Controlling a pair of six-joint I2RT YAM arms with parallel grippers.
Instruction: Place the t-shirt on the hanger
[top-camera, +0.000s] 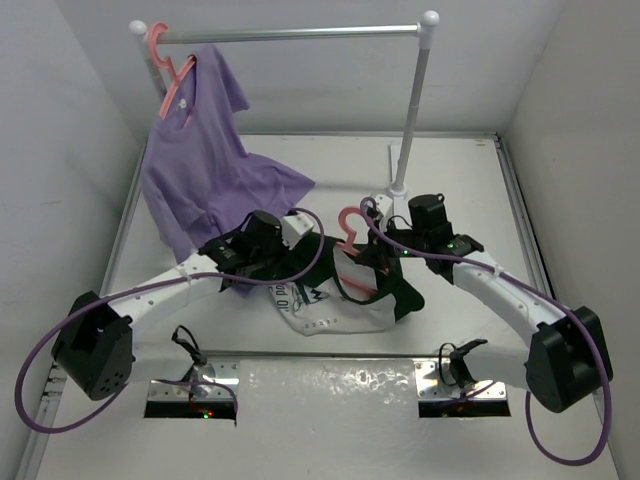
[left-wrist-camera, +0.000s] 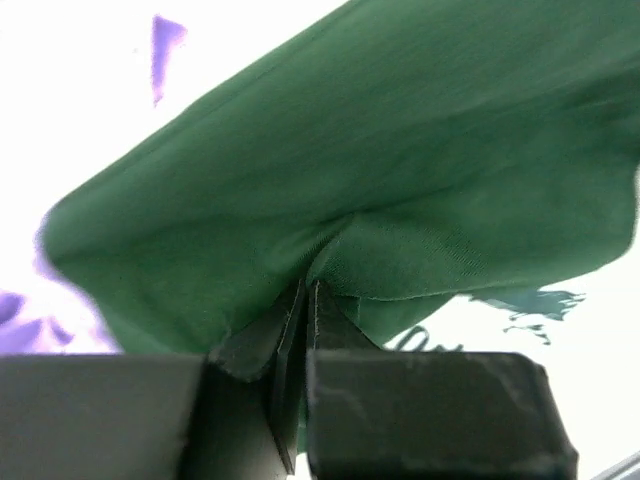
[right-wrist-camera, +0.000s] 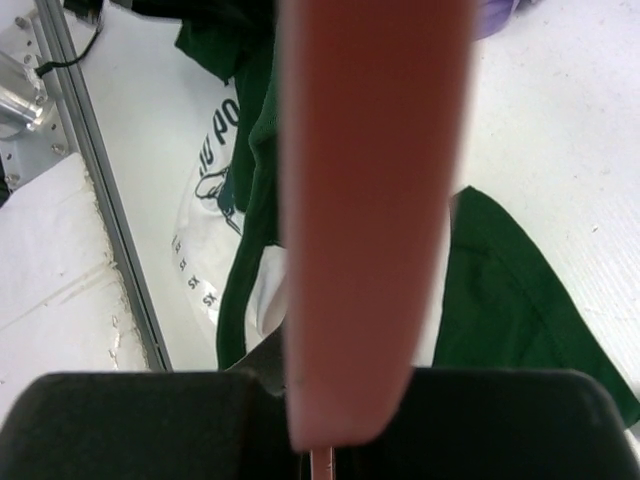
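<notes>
The t-shirt (top-camera: 335, 312), white with dark green sleeves and black print, lies crumpled on the table between the two arms. My left gripper (top-camera: 277, 255) is at its left side. In the left wrist view the left gripper (left-wrist-camera: 308, 288) is shut on a fold of the t-shirt's green sleeve (left-wrist-camera: 400, 170), lifting it. The pink hanger (top-camera: 348, 224) stands partly inside the shirt's neck opening with its hook up, and my right gripper (top-camera: 380, 254) is shut on it. Seen from the right wrist, the hanger (right-wrist-camera: 370, 200) is a blurred pink bar rising from the right gripper (right-wrist-camera: 325, 420), above the t-shirt (right-wrist-camera: 510, 300).
A plain purple t-shirt (top-camera: 200, 170) hangs on another pink hanger (top-camera: 175, 80) at the left end of the grey rack rail (top-camera: 300, 33). The rack's white post (top-camera: 412, 110) stands just behind the right arm. White walls close in both sides.
</notes>
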